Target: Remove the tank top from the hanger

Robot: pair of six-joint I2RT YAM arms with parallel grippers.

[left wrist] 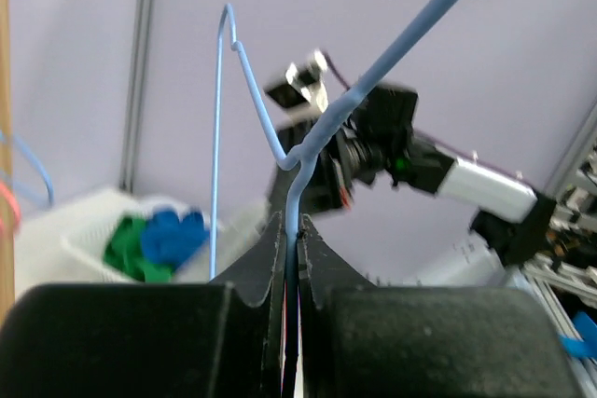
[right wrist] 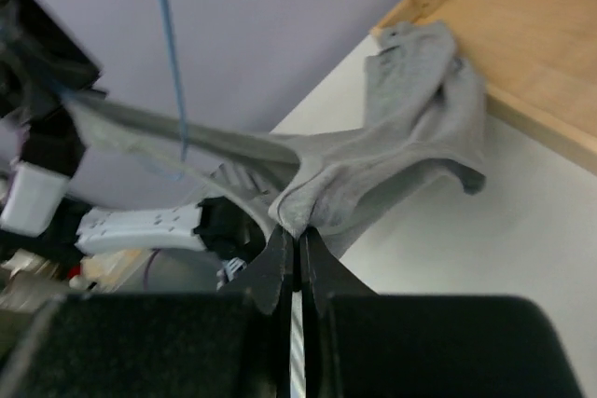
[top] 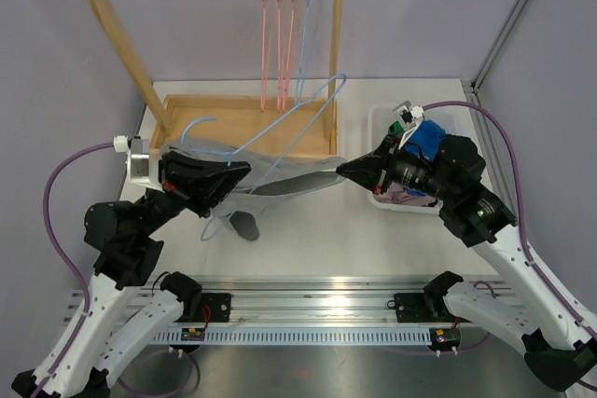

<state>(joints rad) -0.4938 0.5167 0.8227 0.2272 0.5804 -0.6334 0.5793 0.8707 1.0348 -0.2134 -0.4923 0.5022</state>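
The grey tank top (top: 289,184) is stretched high over the table between my two grippers, still threaded on the blue wire hanger (top: 280,129). My left gripper (top: 244,171) is shut on the hanger; in the left wrist view the blue hanger (left wrist: 308,137) wire runs straight up out of the left gripper (left wrist: 294,226). My right gripper (top: 341,170) is shut on the tank top's right edge. The right wrist view shows the right gripper (right wrist: 300,233) pinching a fold of the tank top (right wrist: 410,128), the rest draping toward the wooden tray.
A wooden rack with several pink and blue hangers (top: 280,25) stands at the back on a wooden tray base (top: 242,123). A white bin (top: 381,123) of blue and green clothes (top: 431,142) sits at the right, under my right arm.
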